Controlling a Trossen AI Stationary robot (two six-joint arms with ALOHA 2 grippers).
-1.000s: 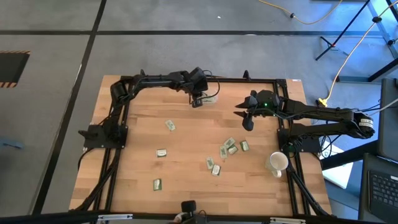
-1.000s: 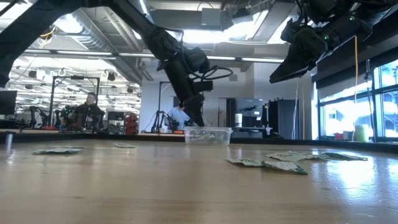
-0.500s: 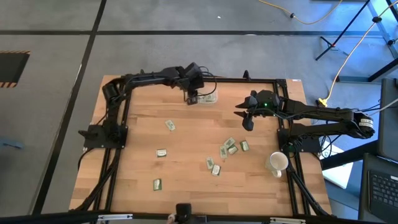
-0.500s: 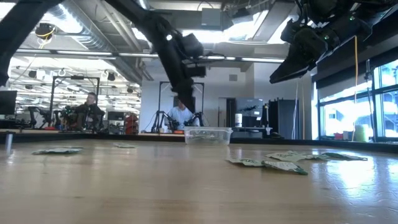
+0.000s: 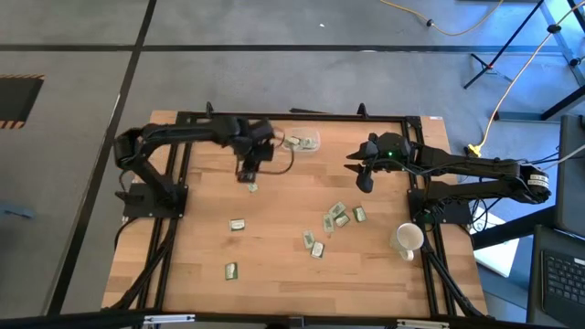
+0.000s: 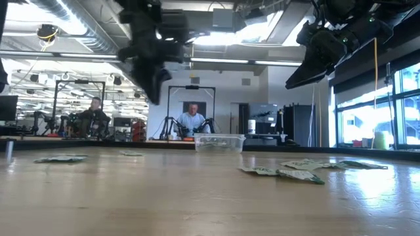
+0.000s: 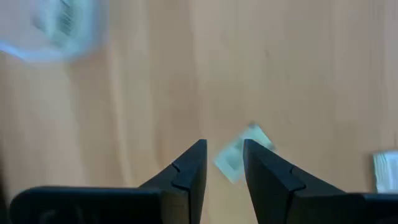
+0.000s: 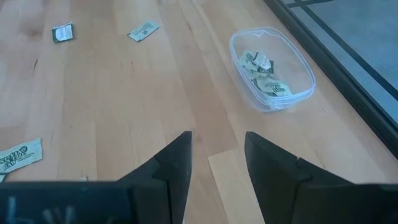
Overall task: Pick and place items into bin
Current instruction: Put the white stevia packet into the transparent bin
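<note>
- High view: the left claw (image 5: 249, 174) hangs over a packet (image 5: 252, 187) lying on the counter (image 5: 274, 256) at about 11 o'clock from the counter's middle; the bin (image 5: 303, 142) sits at 12 o'clock by the far edge, with a few packets already in it.
- The left wrist view shows the left claw's fingers (image 7: 186, 177) parted with nothing between them, and the packet (image 7: 239, 154) on the wood just beyond their gap.
- Step in hand, by judgement: reaching for the next packet after a drop-off. The next move calls for coming straight down so the fingers straddle the thin packet, then pinching it flat off the wood.
- The right claw (image 5: 364, 179) waits at 2 o'clock, raised, its fingers (image 8: 171, 165) apart and empty; the bin (image 8: 272, 68) lies ahead of it.
- Other packets (image 5: 336, 217) lie scattered from 3 to 9 o'clock; a cup (image 5: 408, 239) lies at 4 o'clock.
- Half a second ago the left claw was at the bin; it has since swung away toward 9 o'clock to the packet. The right arm has not moved.
</note>
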